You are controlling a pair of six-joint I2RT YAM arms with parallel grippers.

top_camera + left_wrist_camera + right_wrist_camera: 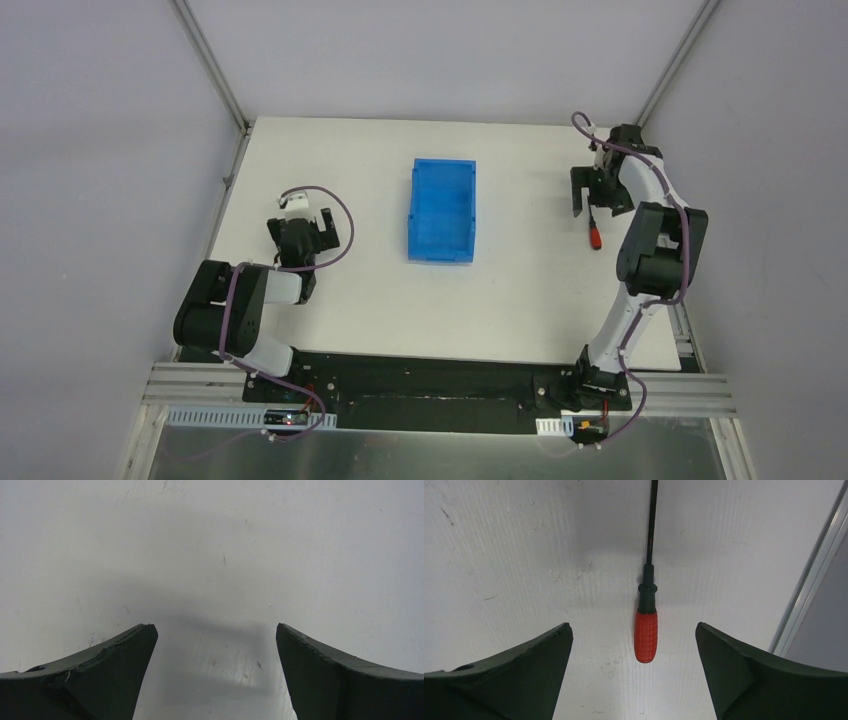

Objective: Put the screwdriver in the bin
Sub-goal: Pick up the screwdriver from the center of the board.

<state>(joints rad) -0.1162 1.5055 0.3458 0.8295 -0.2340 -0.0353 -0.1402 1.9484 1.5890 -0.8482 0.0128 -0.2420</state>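
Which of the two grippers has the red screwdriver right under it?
The right gripper: the screwdriver lies on the table between its open fingers. The left gripper is across the bin, nowhere near it.

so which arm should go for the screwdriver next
Right. Its open pincer hangs over the screwdriver, with the red handle centred under the gap. The left pincer sees only tabletop, on the other side of the bin.

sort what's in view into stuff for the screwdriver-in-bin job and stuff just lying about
For the job:
- screwdriver, lying on the table, not gripped
- right gripper, open, lined up over it
- bin, nothing visible inside

Not in play:
- left gripper, open, holding nothing
- no other loose things show
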